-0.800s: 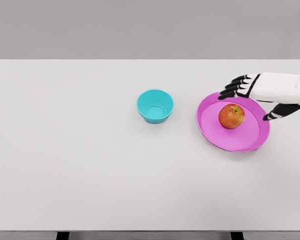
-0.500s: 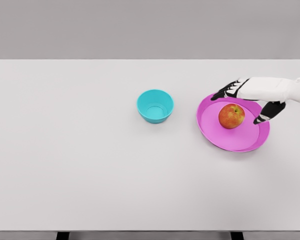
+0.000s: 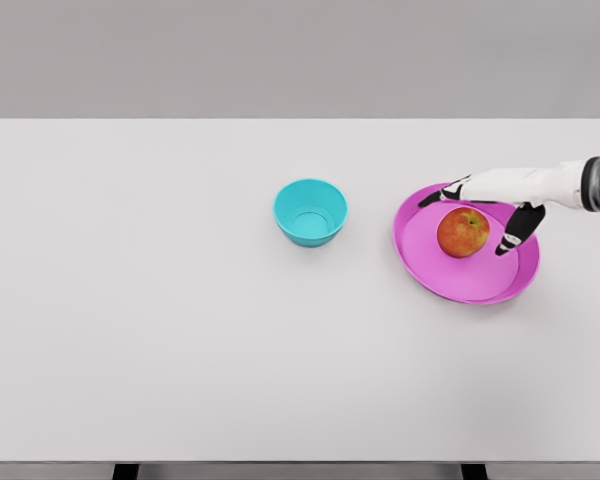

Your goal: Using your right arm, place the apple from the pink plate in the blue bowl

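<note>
White table (image 3: 180,330), apple (image 3: 463,232) on pink plate (image 3: 450,280) — right hand (image 3: 490,205) spread above, empty

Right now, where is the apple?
In the head view the apple lies on the pink plate at the table's right side, right of the blue bowl, with the right hand open just over it.

The white robot right hand (image 3: 485,205) hides the far rim of the shallow pink plastic plate (image 3: 450,283) — and its arm is cut off by the right picture edge at the wrist. Whether its black fingertips (image 3: 504,246) touch the round red-yellow apple (image 3: 462,232) cannot be told — contact there is too small to see.
</note>
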You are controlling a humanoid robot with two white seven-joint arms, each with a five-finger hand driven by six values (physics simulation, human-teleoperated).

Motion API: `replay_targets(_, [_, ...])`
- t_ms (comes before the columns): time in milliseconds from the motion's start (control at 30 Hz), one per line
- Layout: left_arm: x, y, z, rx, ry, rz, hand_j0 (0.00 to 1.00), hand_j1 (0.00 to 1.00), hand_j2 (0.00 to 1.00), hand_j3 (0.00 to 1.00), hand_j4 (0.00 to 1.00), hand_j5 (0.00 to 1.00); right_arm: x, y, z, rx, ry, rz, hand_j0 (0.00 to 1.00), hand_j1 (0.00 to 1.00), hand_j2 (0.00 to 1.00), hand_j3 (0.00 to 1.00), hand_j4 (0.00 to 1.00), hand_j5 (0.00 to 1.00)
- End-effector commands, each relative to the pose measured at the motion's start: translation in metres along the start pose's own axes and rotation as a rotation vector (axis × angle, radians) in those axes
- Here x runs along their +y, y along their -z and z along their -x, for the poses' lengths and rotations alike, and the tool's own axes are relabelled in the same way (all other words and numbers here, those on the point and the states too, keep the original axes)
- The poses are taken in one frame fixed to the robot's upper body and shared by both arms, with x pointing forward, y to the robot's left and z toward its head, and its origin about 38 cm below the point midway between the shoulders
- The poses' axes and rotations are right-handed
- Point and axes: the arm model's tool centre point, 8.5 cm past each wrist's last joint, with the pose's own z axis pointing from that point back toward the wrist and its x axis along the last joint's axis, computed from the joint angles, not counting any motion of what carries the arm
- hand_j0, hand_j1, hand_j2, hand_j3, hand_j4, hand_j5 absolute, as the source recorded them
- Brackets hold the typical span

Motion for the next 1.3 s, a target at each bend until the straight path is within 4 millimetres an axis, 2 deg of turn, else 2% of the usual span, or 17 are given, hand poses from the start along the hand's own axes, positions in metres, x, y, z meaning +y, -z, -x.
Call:
replay_targets(0, [-0.001, 0.0, -0.001, -0.001, 0.0, 0.001, 1.0, 1.0, 1.0, 1.0, 1.0, 1.0, 0.0, 0.011, 0.002, -0.013, 0.002, -0.004, 1.0, 1.0, 1.0, 1.0, 1.0, 1.0])
replay_targets(233, [-0.001, 0.0, -0.001, -0.002, 0.0, 0.002, 1.0, 1.0, 1.0, 1.0, 1.0, 1.0, 0.012, 0.008, 0.01, -0.02, 0.004, -0.018, 1.0, 1.0, 1.0, 1.0, 1.0, 1.0])
replay_targets(300, [-0.001, 0.0, -0.001, -0.002, 0.0, 0.002, 1.0, 1.0, 1.0, 1.0, 1.0, 1.0, 0.011, 0.007, 0.01, -0.024, 0.001, -0.017, 0.85, 0.85, 0.85, 0.85, 0.85, 0.85])
replay_targets(400, [0.0, 0.0, 0.0, 0.0, -0.001, 0.0, 1.0, 1.0, 1.0, 1.0, 1.0, 1.0, 0.017, 0.012, 0.011, -0.026, 0.013, -0.026, 0.74, 0.74, 0.74, 0.74, 0.74, 0.74])
replay_targets(467, [-0.001, 0.0, -0.001, -0.001, 0.0, 0.001, 1.0, 1.0, 1.0, 1.0, 1.0, 1.0, 0.022, 0.015, 0.012, -0.02, 0.013, -0.038, 0.69, 0.69, 0.69, 0.69, 0.69, 0.69])
replay_targets(567, [-0.001, 0.0, -0.001, -0.002, 0.0, 0.002, 1.0, 1.0, 1.0, 1.0, 1.0, 1.0, 0.022, 0.013, 0.011, -0.045, -0.004, -0.035, 0.42, 0.42, 0.42, 0.42, 0.42, 0.42])
replay_targets(667, [-0.001, 0.0, -0.001, -0.001, 0.0, 0.001, 1.0, 1.0, 1.0, 1.0, 1.0, 1.0, 0.021, 0.011, 0.012, -0.041, 0.0, -0.027, 0.39, 0.39, 0.39, 0.39, 0.39, 0.39])
replay_targets(700, [-0.001, 0.0, -0.001, -0.001, 0.0, 0.001, 1.0, 1.0, 1.0, 1.0, 1.0, 1.0, 0.02, 0.012, 0.011, -0.048, -0.003, -0.027, 0.34, 0.34, 0.34, 0.34, 0.34, 0.34])
replay_targets(833, [-0.001, 0.0, -0.001, -0.001, 0.0, 0.001, 1.0, 1.0, 1.0, 1.0, 1.0, 1.0, -0.015, -0.001, -0.004, -0.079, -0.05, 0.073, 0.34, 0.34, 0.34, 0.34, 0.34, 0.34])
replay_targets(933, [-0.001, 0.0, -0.001, -0.001, 0.0, 0.001, 1.0, 1.0, 1.0, 1.0, 1.0, 1.0, -0.036, 0.003, -0.024, -0.121, -0.092, 0.109, 0.34, 0.34, 0.34, 0.34, 0.34, 0.34])
replay_targets(1033, [-0.001, 0.0, -0.001, -0.001, 0.0, 0.001, 1.0, 1.0, 1.0, 1.0, 1.0, 1.0, -0.066, 0.025, -0.055, -0.181, -0.133, 0.146, 0.33, 0.33, 0.33, 0.33, 0.33, 0.33])
replay_targets(1267, [0.0, 0.0, 0.0, 0.0, -0.001, 0.0, 1.0, 1.0, 1.0, 1.0, 1.0, 1.0, -0.101, 0.089, -0.112, -0.291, -0.156, 0.168, 0.33, 0.33, 0.33, 0.33, 0.33, 0.33])
